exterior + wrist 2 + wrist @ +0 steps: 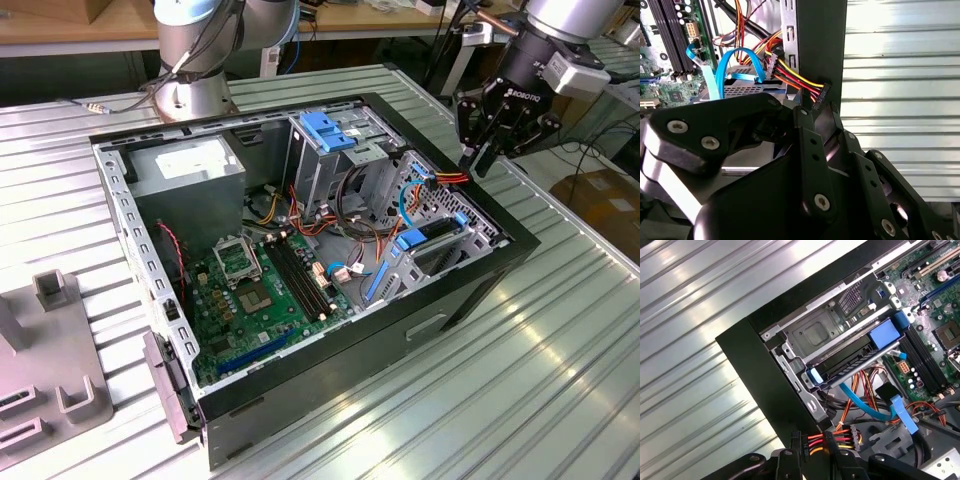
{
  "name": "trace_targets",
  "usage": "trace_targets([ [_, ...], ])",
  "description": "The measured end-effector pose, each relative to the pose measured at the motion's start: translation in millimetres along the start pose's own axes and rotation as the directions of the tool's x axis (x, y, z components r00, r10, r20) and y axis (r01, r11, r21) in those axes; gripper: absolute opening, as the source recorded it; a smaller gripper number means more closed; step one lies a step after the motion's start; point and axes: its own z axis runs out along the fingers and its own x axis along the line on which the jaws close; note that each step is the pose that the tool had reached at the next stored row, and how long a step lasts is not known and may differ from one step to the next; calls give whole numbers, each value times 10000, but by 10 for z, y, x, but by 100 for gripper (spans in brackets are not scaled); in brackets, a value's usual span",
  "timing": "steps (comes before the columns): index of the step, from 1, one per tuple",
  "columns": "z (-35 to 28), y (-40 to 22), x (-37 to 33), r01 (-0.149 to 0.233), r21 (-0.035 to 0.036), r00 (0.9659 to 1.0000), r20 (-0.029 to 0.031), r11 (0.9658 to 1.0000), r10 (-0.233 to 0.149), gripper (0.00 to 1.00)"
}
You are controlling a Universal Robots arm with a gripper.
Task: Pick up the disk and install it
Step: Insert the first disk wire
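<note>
The disk [437,240] stands on edge in the low bay at the corner of the open computer case [470,290] on the exterior view's right. Its grey body [852,365] sits in a blue carrier with a tab [883,333] at each end. My gripper [474,165] hangs just above the case's edge, a little beyond the disk. Its black fingers [807,132] are part open beside the black connector [820,94] of a red, yellow and black power cable [840,440], which runs back into the case.
A tall metal drive cage with a fixed blue bracket [330,130] stands behind the bay. A loose blue data cable [865,407] loops next to the disk. The motherboard [260,290] covers the case floor. Grey fixtures [50,385] sit on the ribbed table [560,380].
</note>
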Motion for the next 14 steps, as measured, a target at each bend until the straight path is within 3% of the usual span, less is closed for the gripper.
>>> trace_targets([
  [14,104,-53,21,-42,62,9999,-95,10000,43,31],
])
